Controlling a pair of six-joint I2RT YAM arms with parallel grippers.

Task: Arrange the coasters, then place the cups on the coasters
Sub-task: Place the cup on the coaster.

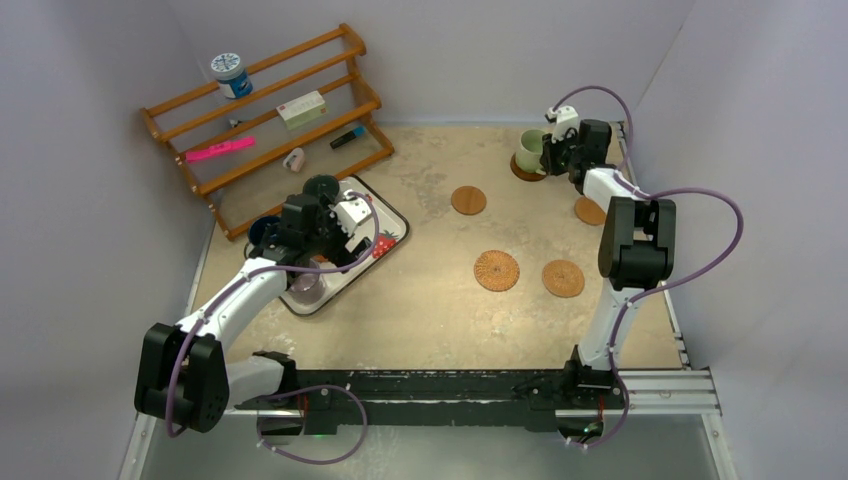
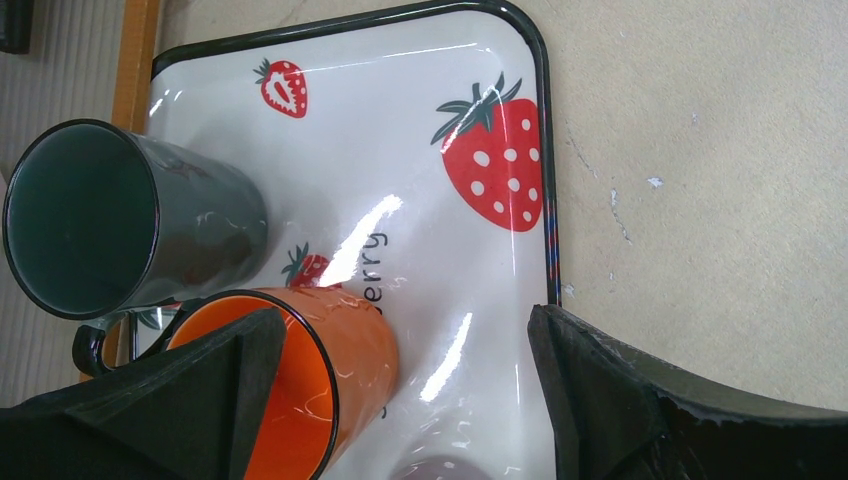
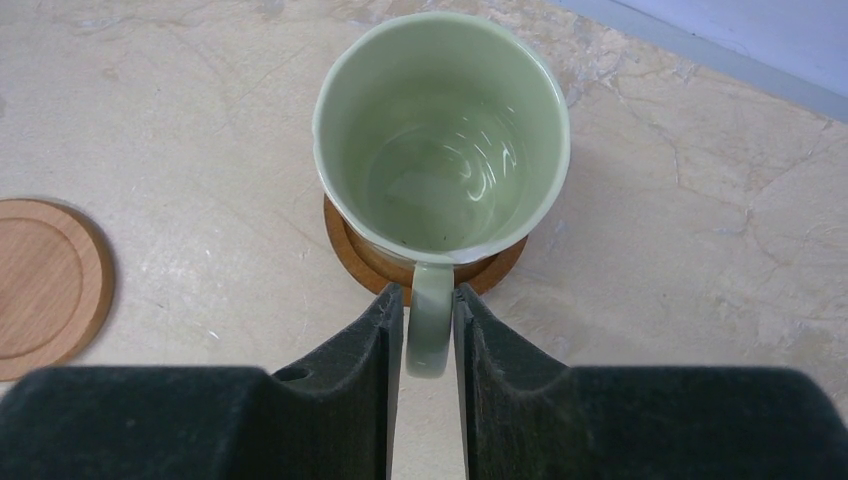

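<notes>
Beige stone-look tabletop, white walls around. At its far right, the right gripper pinched the handle of the pale green cup, which sat on a brown coaster, probably being settled there. The left gripper, jaws spread wide, hovered over the orange cup on the strawberry tray, apparently lining up the next pick.
</notes>
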